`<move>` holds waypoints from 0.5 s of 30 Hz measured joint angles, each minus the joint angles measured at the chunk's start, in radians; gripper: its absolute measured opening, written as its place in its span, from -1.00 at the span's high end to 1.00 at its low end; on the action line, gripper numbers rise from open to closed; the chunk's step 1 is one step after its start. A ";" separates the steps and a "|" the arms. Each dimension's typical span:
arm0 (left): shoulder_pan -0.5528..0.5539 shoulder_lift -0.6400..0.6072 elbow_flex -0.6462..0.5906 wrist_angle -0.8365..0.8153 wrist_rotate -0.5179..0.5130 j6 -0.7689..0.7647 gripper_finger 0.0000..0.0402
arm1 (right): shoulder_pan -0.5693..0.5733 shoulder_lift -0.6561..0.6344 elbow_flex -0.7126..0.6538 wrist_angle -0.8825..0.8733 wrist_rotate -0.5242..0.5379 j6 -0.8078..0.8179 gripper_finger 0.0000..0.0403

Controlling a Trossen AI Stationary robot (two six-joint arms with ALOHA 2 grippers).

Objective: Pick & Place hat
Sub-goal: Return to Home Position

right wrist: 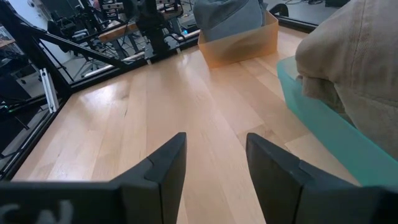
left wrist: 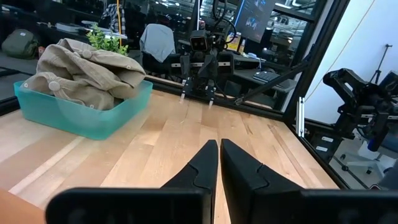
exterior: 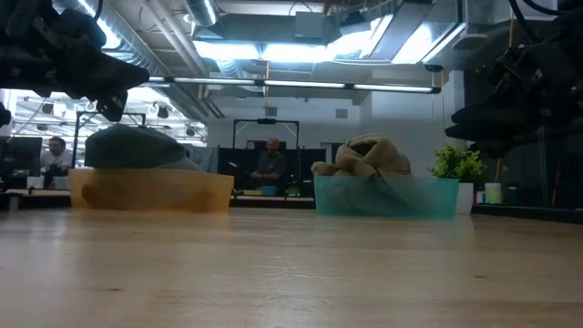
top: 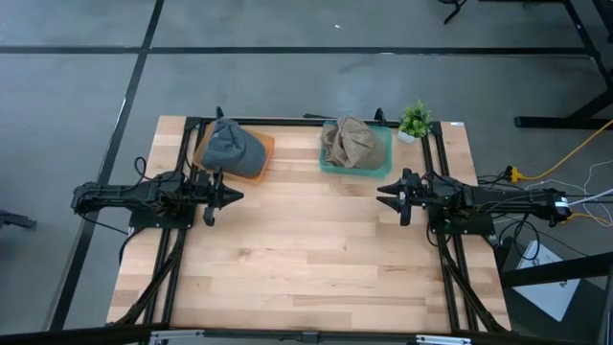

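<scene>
Left gripper (top: 228,196) pinched shut, right gripper (top: 387,195) partly open, both empty; gray cap (top: 233,147) in orange bin (top: 268,149) by left, brown cap (top: 351,142) seemingly heaped over green bin (top: 327,164) by right, could snag if that arm swings close.

Right gripper (right wrist: 216,138), fingers apart, near green bin (right wrist: 317,124).

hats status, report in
Left gripper shut, right gripper open, both empty, raised at own sides. Gray cap in orange bin, brown cap in green bin. Nothing in the way.
</scene>
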State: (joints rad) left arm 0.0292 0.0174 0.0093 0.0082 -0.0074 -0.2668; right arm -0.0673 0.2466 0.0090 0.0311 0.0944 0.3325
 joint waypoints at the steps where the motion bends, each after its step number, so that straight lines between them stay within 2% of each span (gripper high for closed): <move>1: 0.000 0.000 0.000 0.000 0.000 0.000 0.93 | 0.000 0.000 0.000 0.000 0.000 0.000 0.18; 15: 0.000 0.000 0.000 0.000 0.000 0.000 0.92 | 0.000 0.000 0.000 0.000 0.000 0.000 0.18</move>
State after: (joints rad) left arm 0.0289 0.0174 0.0093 0.0079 -0.0074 -0.2668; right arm -0.0673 0.2466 0.0090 0.0311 0.0944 0.3325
